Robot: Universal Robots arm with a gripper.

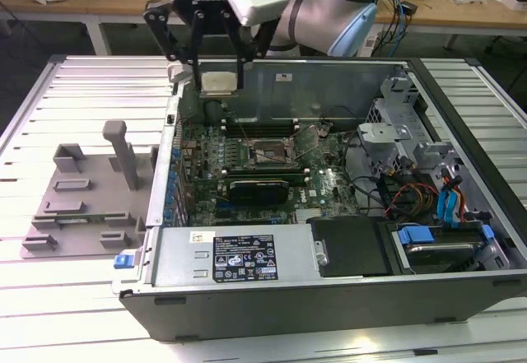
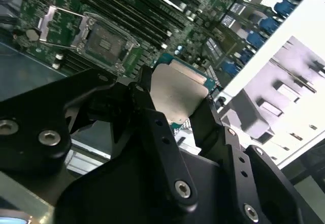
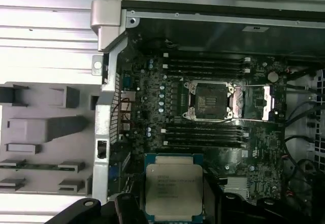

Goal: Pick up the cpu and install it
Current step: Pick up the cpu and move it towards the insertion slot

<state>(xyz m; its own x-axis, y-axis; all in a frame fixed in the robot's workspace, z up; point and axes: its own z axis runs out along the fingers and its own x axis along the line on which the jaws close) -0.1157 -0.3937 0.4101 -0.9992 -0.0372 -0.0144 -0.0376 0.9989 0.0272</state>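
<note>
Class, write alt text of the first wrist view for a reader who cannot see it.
The pincer grips the cpu, metal top facing the camera, over a motherboard in an open computer case. The empty socket lies beyond, frame open.

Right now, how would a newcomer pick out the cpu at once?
Find the open computer case, then the black end effector hanging over it. The cpu is the flat silver square clamped there, unlike the dark framed socket on the green board below.

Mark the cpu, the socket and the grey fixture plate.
cpu (image 3: 174, 188): first wrist view, centre of its metal top.
socket (image 3: 209, 101): first wrist view, middle of its dark recess.
fixture plate (image 1: 107, 198): exterior view, bare flat area between raised blocks.
</note>
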